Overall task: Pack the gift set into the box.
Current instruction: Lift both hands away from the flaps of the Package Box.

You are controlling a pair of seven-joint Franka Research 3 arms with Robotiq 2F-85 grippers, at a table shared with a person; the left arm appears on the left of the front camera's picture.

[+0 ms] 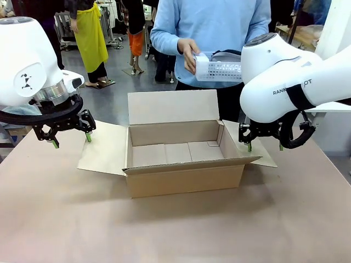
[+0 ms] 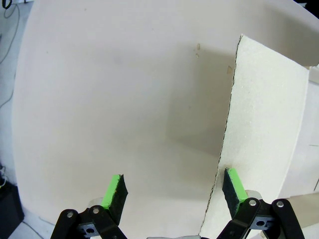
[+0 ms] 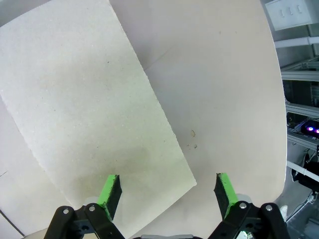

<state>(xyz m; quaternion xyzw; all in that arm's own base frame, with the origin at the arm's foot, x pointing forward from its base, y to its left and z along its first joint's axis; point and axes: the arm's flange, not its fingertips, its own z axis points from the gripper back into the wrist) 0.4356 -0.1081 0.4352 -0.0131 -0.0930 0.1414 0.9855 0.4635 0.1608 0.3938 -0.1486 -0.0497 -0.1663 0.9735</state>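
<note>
The box (image 1: pixel 184 178) sat open in the middle of the tabletop (image 1: pixel 175 235), all four flaps out and nothing inside. So no packing was done yet. The gift set (image 1: pixel 219 68) was not on the tabletop at all: the person's hand (image 1: pixel 189 55) held it up at the far side, above and behind the box, in what looked like a pale tray. Its lettering was too small to read.

The left claw (image 1: pixel 71 139) (image 2: pixel 174 186) hung spread wide and empty, straddling the outer edge of the left flap (image 1: pixel 104 148) (image 2: pixel 269 129). The right claw (image 1: pixel 265 145) (image 3: pixel 169 191) was just as wide and just as empty, poised over the outer corner of the right flap (image 1: pixel 233 137) (image 3: pixel 89 109). Whether either touched cardboard, I could not tell.

My read: the whole job was left, namely getting the set across and down into the box.
</note>
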